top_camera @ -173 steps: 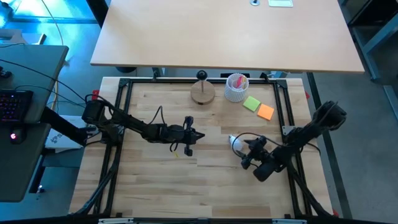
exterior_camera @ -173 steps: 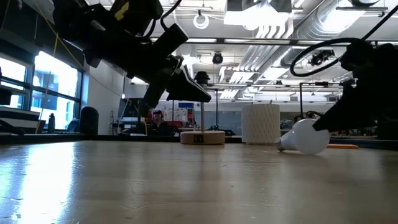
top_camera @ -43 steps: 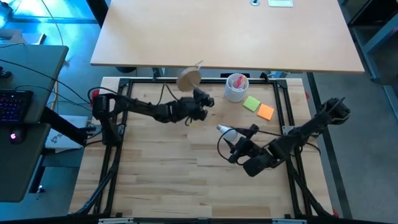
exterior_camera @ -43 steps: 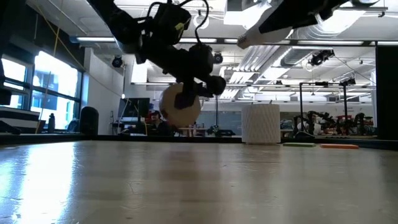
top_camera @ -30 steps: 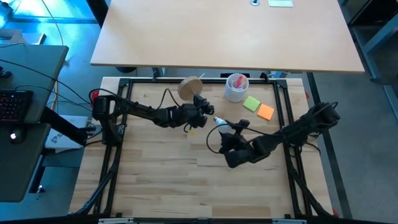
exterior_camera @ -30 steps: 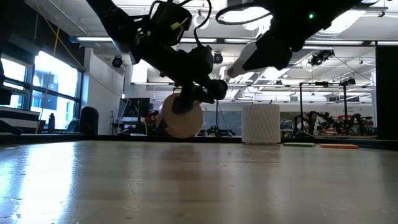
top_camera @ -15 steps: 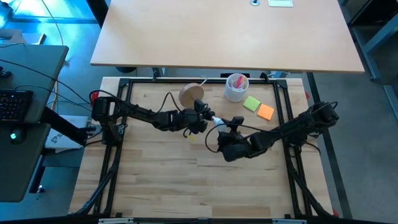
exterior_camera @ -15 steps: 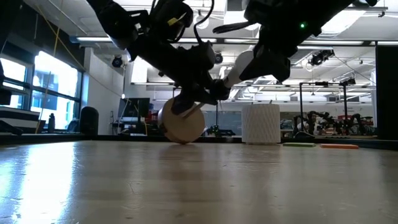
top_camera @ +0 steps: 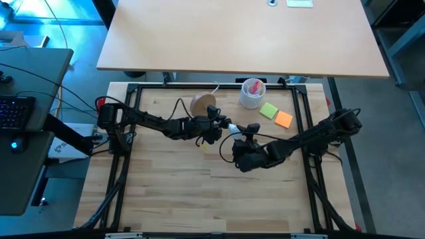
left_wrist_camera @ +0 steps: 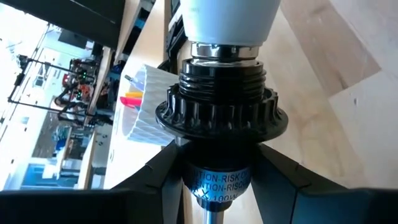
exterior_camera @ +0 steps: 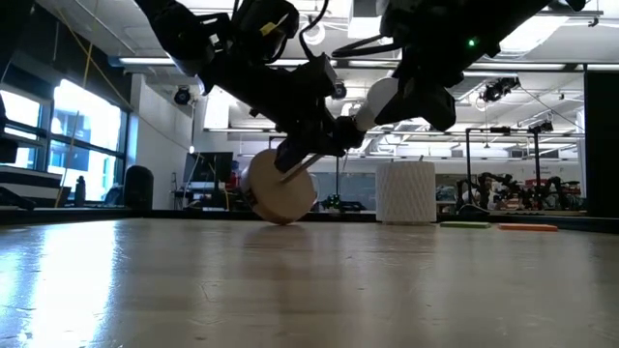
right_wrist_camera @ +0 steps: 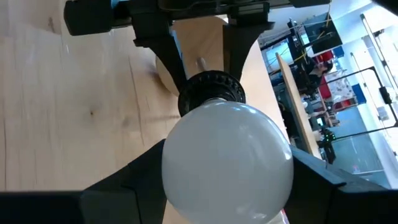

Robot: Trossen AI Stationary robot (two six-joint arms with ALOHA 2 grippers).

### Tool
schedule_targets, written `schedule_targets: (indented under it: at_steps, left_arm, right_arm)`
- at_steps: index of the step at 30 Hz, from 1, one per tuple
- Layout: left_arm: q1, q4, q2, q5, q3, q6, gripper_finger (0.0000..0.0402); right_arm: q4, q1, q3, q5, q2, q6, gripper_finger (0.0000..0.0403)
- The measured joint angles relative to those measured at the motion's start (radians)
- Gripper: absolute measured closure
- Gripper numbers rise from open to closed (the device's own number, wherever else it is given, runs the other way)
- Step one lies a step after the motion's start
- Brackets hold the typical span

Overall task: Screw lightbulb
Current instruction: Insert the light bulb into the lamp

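Observation:
The lightbulb [right_wrist_camera: 227, 163] is white and round; its pale screw base [left_wrist_camera: 224, 53] sits at the mouth of the black socket [left_wrist_camera: 219, 115]. The socket belongs to a stand with a round wooden disc [top_camera: 204, 104], which is tipped on its side above the table's middle. My left gripper [top_camera: 214, 126] is shut on the socket. My right gripper [top_camera: 240, 136] is shut on the bulb [top_camera: 232, 127], facing the left gripper. In the low view the disc [exterior_camera: 280, 193] hangs low; whether its edge touches the table I cannot tell. My left gripper pinches the socket's narrow labelled barrel [left_wrist_camera: 217, 180], just behind its ribbed collar, between its two fingers [left_wrist_camera: 155, 186]. The fingers come about level from the table's left and point along the socket. The stand is tipped over, its disc toward the far side. My right gripper pinches the bulb's round globe [right_wrist_camera: 180, 180] between its two fingers [right_wrist_camera: 118, 193], one on either side. The fingers come from the table's right, slanting slightly down, along the bulb's axis. The bulb is lifted clear, its base pointing at the socket [right_wrist_camera: 211, 93].
A white perforated cup [top_camera: 252, 93] with pink contents stands at the far side, with a green note [top_camera: 268, 110] and an orange note [top_camera: 283, 119] beside it. A black frame [top_camera: 312, 166] runs along the table's edges. Bare wood lies toward the near edge.
My right gripper has carried the bulb toward the table's left and far side, up to the socket, so the base now meets the socket's mouth. My left gripper has come up a little with the stand, and the disc is now tipped on its side.

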Motion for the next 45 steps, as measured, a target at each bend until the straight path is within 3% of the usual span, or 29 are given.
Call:
schedule_targets:
  at_steps: [12,28,37,45]
  left_arm:
    - [-0.031,0.006,0.001,-0.048,-0.003,-0.001,0.0259]
    - [-0.064,0.012,0.002,-0.102,-0.003,-0.002,0.0259]
    - [-0.105,0.012,0.002,-0.119,-0.004,0.016,0.0259]
    - [-0.14,0.259,0.002,-0.124,-0.109,0.087,0.0259]
  right_arm:
    - [0.001,-0.024,0.0,-0.049,0.0,0.194,0.0169]
    - [-0.005,-0.024,0.0,-0.101,-0.002,0.884,0.0165]
    - [-0.025,0.01,0.001,-0.133,-0.013,1.168,0.0163]
    - [-0.041,0.065,0.002,-0.124,-0.034,1.44,0.0162]
